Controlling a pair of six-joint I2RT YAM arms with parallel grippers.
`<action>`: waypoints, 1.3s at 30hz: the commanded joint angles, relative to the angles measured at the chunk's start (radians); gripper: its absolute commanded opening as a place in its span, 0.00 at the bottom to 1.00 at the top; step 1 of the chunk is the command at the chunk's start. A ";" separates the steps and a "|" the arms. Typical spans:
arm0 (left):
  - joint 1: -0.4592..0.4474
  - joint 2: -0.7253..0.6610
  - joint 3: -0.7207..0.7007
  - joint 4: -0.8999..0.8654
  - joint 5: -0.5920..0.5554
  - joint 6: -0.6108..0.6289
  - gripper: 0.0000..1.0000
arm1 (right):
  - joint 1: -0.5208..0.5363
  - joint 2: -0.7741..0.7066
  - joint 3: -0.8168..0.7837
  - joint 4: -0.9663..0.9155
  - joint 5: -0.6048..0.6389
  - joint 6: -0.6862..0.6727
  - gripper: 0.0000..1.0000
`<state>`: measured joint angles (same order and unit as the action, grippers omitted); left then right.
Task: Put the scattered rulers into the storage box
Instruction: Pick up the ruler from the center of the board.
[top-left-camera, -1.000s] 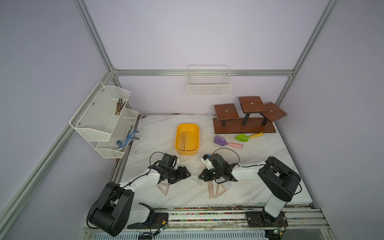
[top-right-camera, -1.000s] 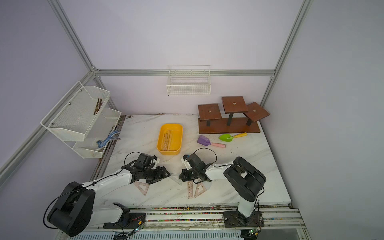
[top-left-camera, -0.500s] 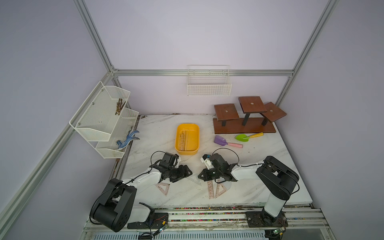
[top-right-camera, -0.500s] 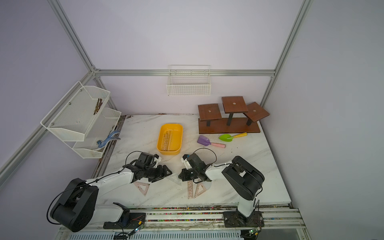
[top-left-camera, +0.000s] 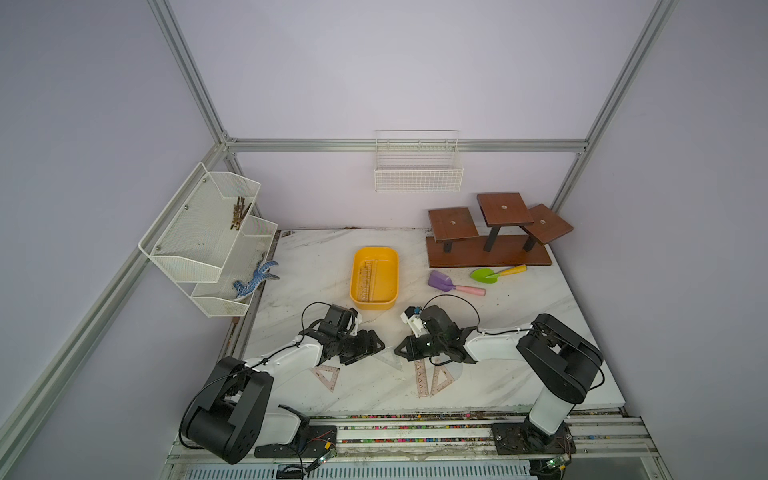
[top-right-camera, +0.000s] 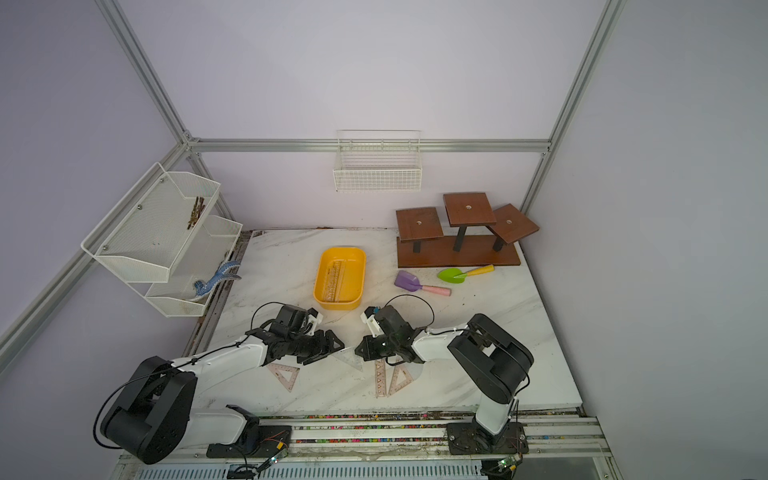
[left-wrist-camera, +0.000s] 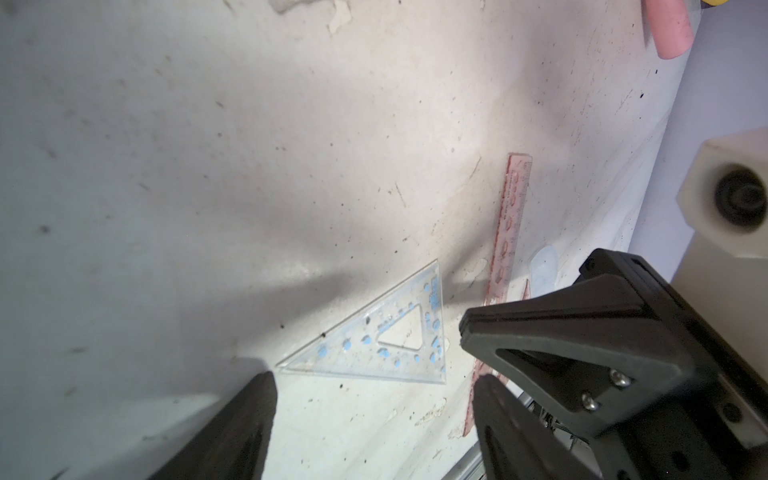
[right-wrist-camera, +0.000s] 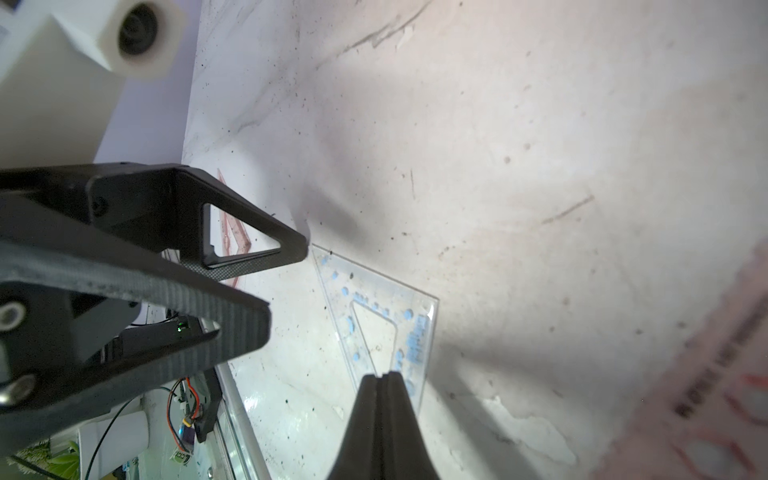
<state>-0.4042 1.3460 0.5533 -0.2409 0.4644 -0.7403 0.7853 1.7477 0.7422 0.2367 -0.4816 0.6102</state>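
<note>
L arm (top-left-camera: 291, 361) reaches fwd & inward, forearm low, near level. L gripper (left-wrist-camera: 374, 386) has its jaws spread wide w/ nothing between. R arm (top-left-camera: 494, 347) mirrors it, elbow bent, wrist turned inward. R gripper (right-wrist-camera: 384, 378) has its fingers pressed tight together. Tips point at each other, close but apart.

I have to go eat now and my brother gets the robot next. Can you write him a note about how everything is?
Left gripper: open, empty, at the clear set square.
Right gripper: shut, tips at that square's edge; contact unclear.
Done: at least one ruler lies in the box.
Left on the table: clear set square, pink set square, pink ruler, second pink set square beside it.
</note>
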 joint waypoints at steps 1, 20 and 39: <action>0.004 0.001 -0.002 -0.016 -0.050 0.016 0.84 | -0.002 0.027 0.000 0.041 -0.020 0.007 0.05; 0.017 0.040 0.001 -0.016 -0.046 0.020 0.85 | -0.010 0.072 -0.012 0.012 -0.011 -0.025 0.04; 0.008 0.058 0.005 -0.008 -0.052 0.016 0.84 | -0.022 0.084 -0.038 0.021 -0.018 -0.031 0.04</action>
<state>-0.3931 1.3655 0.5671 -0.2340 0.4667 -0.7399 0.7673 1.8004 0.7330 0.2794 -0.5148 0.5961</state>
